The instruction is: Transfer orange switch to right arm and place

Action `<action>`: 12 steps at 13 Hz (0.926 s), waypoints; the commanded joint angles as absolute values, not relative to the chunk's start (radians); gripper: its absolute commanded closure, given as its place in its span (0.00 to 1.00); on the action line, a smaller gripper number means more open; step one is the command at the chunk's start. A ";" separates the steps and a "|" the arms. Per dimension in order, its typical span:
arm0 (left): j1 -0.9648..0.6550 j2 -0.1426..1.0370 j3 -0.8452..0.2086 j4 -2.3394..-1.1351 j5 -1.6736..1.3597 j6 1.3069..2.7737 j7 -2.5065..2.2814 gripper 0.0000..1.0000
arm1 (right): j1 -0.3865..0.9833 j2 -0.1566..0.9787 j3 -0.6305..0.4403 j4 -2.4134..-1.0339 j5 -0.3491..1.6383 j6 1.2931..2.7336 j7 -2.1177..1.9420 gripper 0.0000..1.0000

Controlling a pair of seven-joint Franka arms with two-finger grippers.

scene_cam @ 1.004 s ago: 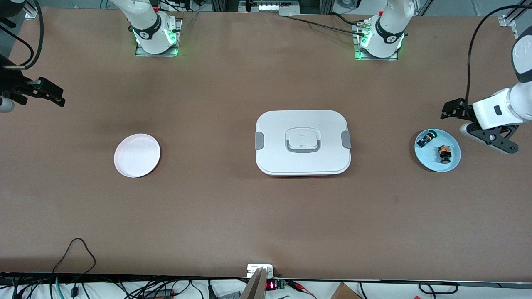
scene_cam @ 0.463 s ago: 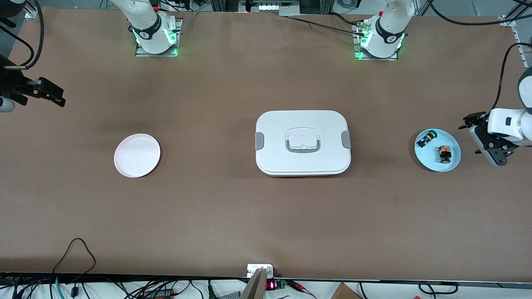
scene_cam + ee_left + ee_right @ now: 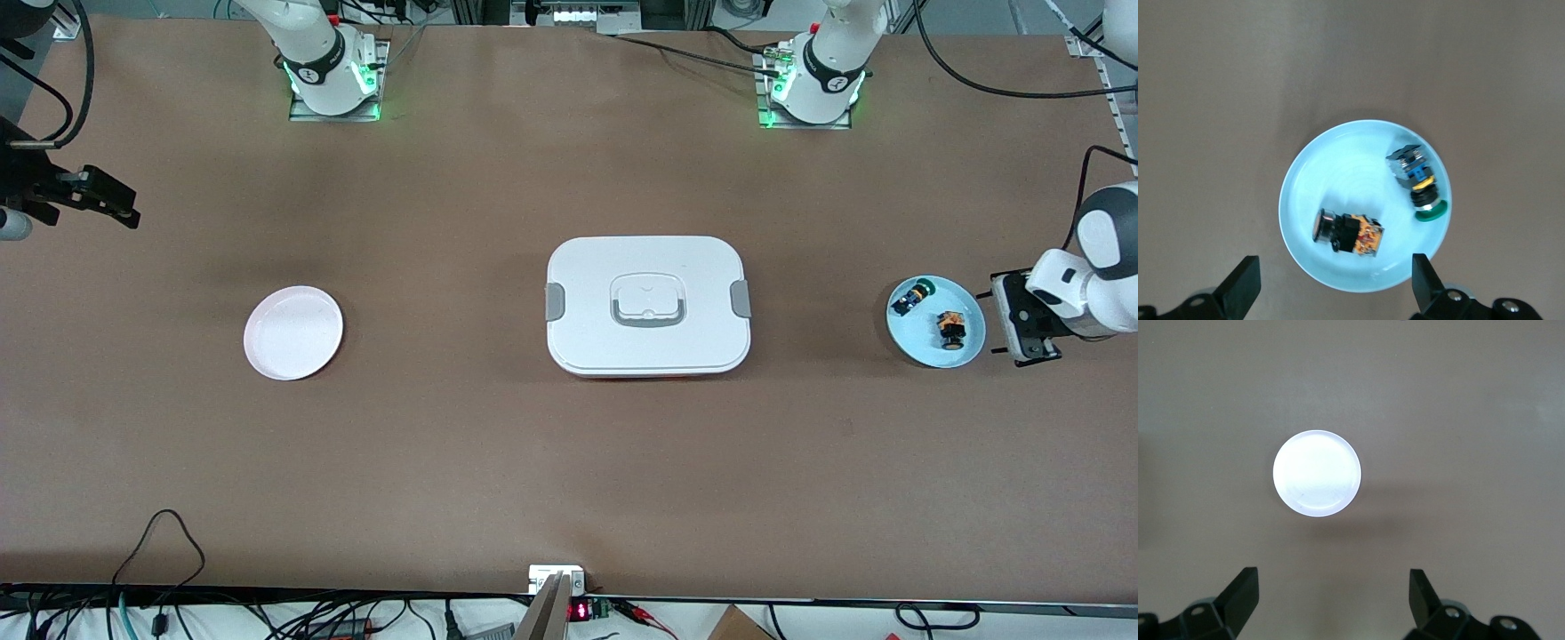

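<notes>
The orange switch (image 3: pixel 949 327) (image 3: pixel 1348 233) lies on its side on a light blue plate (image 3: pixel 925 351) (image 3: pixel 1298 193) at the left arm's end of the table. My left gripper (image 3: pixel 1019 320) (image 3: pixel 1333 280) hangs open over the table at that plate's rim, pointing down, with nothing between its fingers. High over the right arm's end of the table, my right gripper (image 3: pixel 102 197) (image 3: pixel 1333 593) waits open and empty. A white plate (image 3: pixel 293 332) (image 3: pixel 1317 473) lies below it.
A green-capped switch (image 3: pixel 911 296) (image 3: pixel 1418 183) shares the blue plate, farther from the front camera than the orange one. A white lidded box (image 3: pixel 647 305) with a handle sits mid-table. Cables (image 3: pixel 164 533) trail over the table's near edge.
The left arm has swung its wrist round to point down and shifted the gripper toward the blue plate. The right arm has not moved.
</notes>
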State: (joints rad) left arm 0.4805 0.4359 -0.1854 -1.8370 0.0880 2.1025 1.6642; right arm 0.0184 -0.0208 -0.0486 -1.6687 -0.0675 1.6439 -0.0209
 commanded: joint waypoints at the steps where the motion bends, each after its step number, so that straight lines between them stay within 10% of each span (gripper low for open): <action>1: 0.515 0.478 -0.196 -1.865 0.109 2.195 1.768 0.00 | 0.017 -0.020 -0.046 -1.644 -0.054 1.626 -0.029 0.00; 12: 0.558 0.537 -0.199 -1.971 0.106 2.396 1.985 0.00 | 0.054 -0.006 -0.046 -1.641 -0.054 1.617 -0.040 0.00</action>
